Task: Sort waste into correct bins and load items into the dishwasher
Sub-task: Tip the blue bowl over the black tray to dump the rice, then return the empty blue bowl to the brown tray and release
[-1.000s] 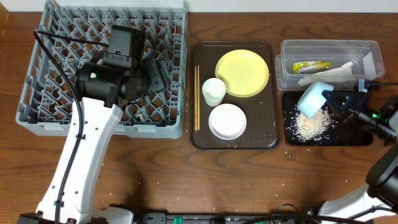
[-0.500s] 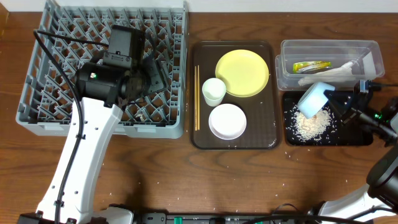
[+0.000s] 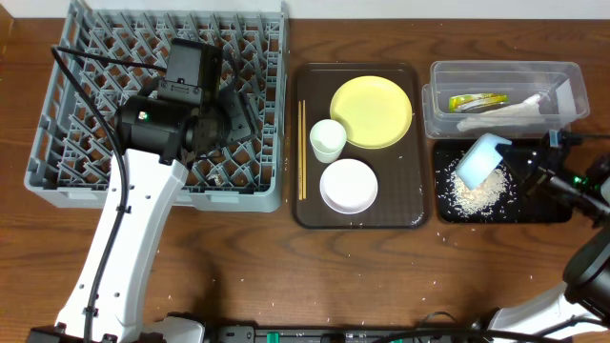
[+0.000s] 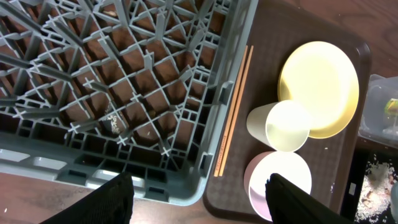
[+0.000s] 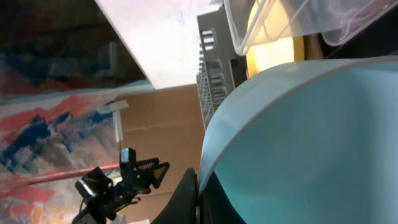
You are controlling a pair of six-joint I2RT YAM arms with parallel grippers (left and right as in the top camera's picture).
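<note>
1. Clamping tilted light blue bowl (image 3: 481,158) with right gripper (image 3: 513,160), over rice (image 3: 475,193) on black tray (image 3: 553,211), right of frame.
2. Hovering with left gripper (image 4: 202,205) spread, empty, above dish rack (image 3: 57,105), upper left.

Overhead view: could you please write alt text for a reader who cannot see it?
The right pincer holds a light blue bowl tilted over rice on a black tray. The left pincer hangs over a grey rack; a brown tray between them holds a yellow plate, white cup, white bowl and chopsticks.
</note>
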